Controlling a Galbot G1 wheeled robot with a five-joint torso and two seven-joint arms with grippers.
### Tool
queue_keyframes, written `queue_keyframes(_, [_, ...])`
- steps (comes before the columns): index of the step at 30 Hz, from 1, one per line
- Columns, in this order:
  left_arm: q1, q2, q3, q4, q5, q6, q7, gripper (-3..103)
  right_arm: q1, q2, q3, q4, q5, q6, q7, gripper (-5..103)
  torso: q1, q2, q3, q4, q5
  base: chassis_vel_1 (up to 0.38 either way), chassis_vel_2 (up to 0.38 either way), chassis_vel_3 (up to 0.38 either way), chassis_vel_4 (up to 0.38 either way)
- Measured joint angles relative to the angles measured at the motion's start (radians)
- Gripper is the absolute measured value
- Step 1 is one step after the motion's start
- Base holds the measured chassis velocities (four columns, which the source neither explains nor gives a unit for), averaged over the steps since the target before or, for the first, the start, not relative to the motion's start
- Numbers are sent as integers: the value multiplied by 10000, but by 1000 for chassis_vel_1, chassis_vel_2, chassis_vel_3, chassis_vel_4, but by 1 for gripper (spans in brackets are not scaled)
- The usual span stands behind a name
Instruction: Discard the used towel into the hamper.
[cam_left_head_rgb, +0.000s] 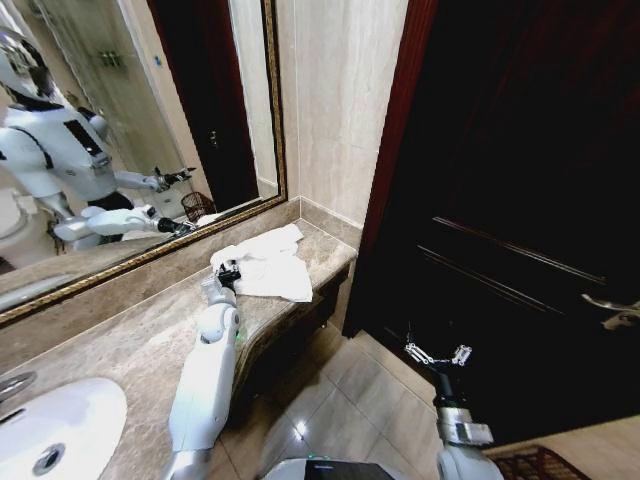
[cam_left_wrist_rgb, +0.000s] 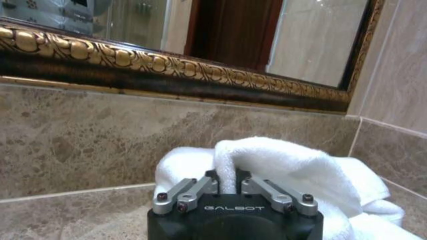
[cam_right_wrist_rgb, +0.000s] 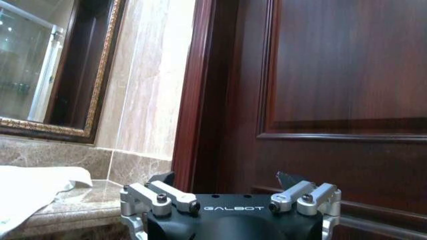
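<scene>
While the white towel (cam_left_head_rgb: 268, 265) lies crumpled on the marble desk (cam_left_head_rgb: 130, 345), near its far end by the wall corner, the left gripper (cam_left_head_rgb: 229, 272) is at the towel's near edge. From the left wrist view, the fingers (cam_left_wrist_rgb: 212, 181) are close together with a raised fold of the towel (cam_left_wrist_rgb: 280, 165) pinched between them, so the left gripper (cam_left_wrist_rgb: 227, 180) holds the cloth. The rest of the towel spreads flat toward the desk's front edge. Behind it runs the low marble backsplash and above that the mirror (cam_left_head_rgb: 130, 120) with its gilded frame (cam_left_wrist_rgb: 167, 65). At the near left end of the desk sits the white sink (cam_left_head_rgb: 55, 430).

The right gripper (cam_left_head_rgb: 437, 353) hangs apart from the desk, over the tiled floor (cam_left_head_rgb: 330, 400) and in front of the dark wooden door (cam_left_head_rgb: 520, 200). Its fingers (cam_right_wrist_rgb: 160, 179) stand wide and hold nothing. The hamper (cam_left_head_rgb: 540, 464), a reddish-brown woven basket, is on the floor at the lower right, below the door and well apart from the towel.
</scene>
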Motion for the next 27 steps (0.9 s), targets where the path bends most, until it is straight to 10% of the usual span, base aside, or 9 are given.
queue_keyframes(27, [3635, -243, 16, -4450, -1027, -1068, 1554, 2, -120, 188, -57, 185, 115, 296, -114, 100, 0, 0, -1, 1, 2, 0, 0, 0, 0])
